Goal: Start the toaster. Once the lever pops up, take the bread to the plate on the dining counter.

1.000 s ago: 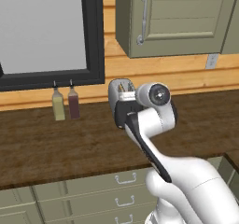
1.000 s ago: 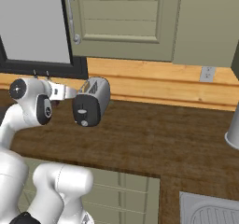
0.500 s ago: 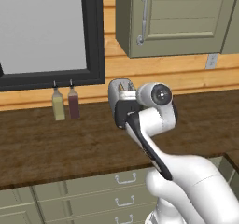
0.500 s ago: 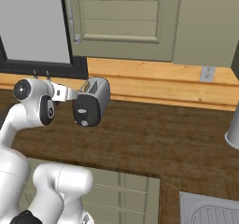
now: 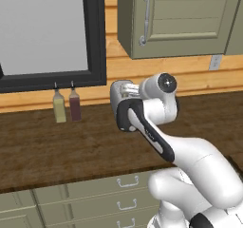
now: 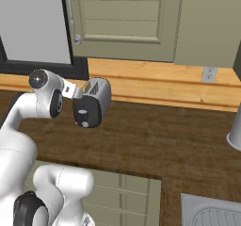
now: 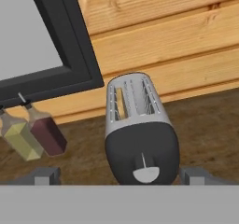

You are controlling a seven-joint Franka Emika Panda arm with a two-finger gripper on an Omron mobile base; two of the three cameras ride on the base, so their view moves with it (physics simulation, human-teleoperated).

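Brushed-metal toaster (image 7: 135,111), seemingly matt black face, wood-grain worktop (image 7: 205,125)

A dark wooden worktop (image 6: 155,140) carries the toaster (image 7: 138,134), which stands far back near the plank wall. Two bottles (image 7: 32,134), one yellow and one dark red, stand side by side to its left.

No readable text, labels or numbers anywhere.

Even, soft light is seen throughout; faint shadows are cast. Mild glare is seen on the toaster (image 7: 140,125) top. Everything is rendered sharp, without edge distortion.
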